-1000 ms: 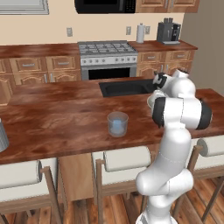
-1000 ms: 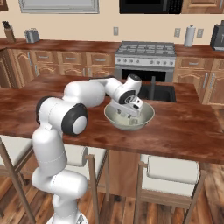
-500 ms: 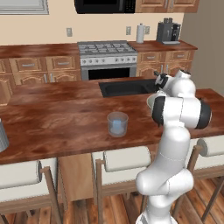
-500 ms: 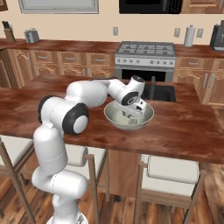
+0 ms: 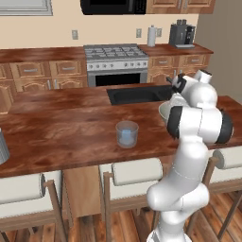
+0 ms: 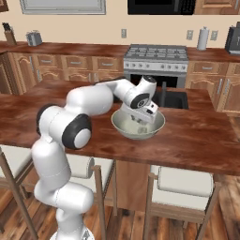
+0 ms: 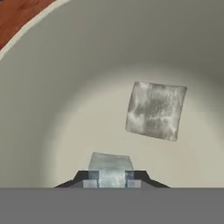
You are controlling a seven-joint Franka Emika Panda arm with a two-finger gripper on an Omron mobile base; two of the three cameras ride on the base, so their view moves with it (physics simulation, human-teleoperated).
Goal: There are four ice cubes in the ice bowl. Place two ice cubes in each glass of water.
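the gripper is down inside the ice bowl on the desk, fingers closed narrow on one ice cube; another cube lies loose nearby. next it likely lifts out and carries to the blue-tinted glass.

Both base views look forward and down over the wooden counter toward the stove, from behind the arm's left and right. The hand view looks very near into the ice bowl.
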